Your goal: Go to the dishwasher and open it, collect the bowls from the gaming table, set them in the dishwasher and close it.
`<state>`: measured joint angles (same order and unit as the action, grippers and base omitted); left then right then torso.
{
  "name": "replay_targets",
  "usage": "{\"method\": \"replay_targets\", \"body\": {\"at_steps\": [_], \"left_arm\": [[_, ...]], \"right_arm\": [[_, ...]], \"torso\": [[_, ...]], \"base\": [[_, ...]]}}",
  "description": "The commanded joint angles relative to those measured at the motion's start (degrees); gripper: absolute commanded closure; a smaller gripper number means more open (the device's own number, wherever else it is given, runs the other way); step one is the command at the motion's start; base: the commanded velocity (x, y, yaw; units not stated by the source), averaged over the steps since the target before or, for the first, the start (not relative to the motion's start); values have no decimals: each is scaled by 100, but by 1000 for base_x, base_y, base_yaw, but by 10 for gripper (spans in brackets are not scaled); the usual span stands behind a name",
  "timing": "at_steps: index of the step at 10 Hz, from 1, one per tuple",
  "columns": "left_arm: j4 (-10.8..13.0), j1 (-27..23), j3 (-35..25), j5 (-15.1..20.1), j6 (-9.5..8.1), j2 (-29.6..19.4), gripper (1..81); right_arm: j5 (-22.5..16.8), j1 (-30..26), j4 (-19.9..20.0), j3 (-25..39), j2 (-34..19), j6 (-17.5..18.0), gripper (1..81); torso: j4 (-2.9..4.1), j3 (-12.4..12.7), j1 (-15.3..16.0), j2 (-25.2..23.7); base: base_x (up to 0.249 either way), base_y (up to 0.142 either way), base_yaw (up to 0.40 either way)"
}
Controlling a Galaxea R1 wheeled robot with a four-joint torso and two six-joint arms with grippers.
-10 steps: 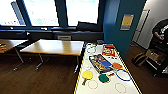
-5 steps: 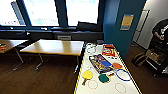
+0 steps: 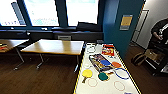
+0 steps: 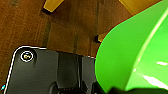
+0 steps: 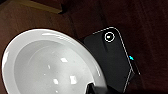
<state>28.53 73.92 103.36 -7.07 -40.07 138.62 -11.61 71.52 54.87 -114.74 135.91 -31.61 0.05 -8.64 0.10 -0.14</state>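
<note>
A bright green bowl (image 4: 135,50) looms large in the left wrist view, hanging above the brown wooden floor, and my left gripper (image 4: 110,90) is shut on its rim. In the right wrist view a glossy white bowl (image 5: 47,65) hangs over the dark floor, its rim clamped by my right gripper (image 5: 91,88). The dishwasher is out of view.
Straight ahead stands a white table (image 3: 105,86) with paddles, coloured rings and a game box on it. To its left are a wooden table (image 3: 55,47) and another (image 3: 10,43). A blue wall (image 3: 122,35) rises behind. A person (image 3: 160,31) stands at the right by a bag (image 3: 138,58).
</note>
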Motion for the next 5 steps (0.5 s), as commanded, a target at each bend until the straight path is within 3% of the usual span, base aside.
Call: {"method": "replay_targets", "body": {"at_steps": [1,5], "left_arm": [[92,-374,-123,83,43,-159,811],[101,-348,-123,83,70,-141,811]], "right_arm": [[-536,-414,41,5,-264,-38,811],[-536,-344,33,-135,-141,-56,811]], "torso": [[0,0,0,0],[0,0,0,0]], "base": [[-85,0,0],[-106,0,0]]}}
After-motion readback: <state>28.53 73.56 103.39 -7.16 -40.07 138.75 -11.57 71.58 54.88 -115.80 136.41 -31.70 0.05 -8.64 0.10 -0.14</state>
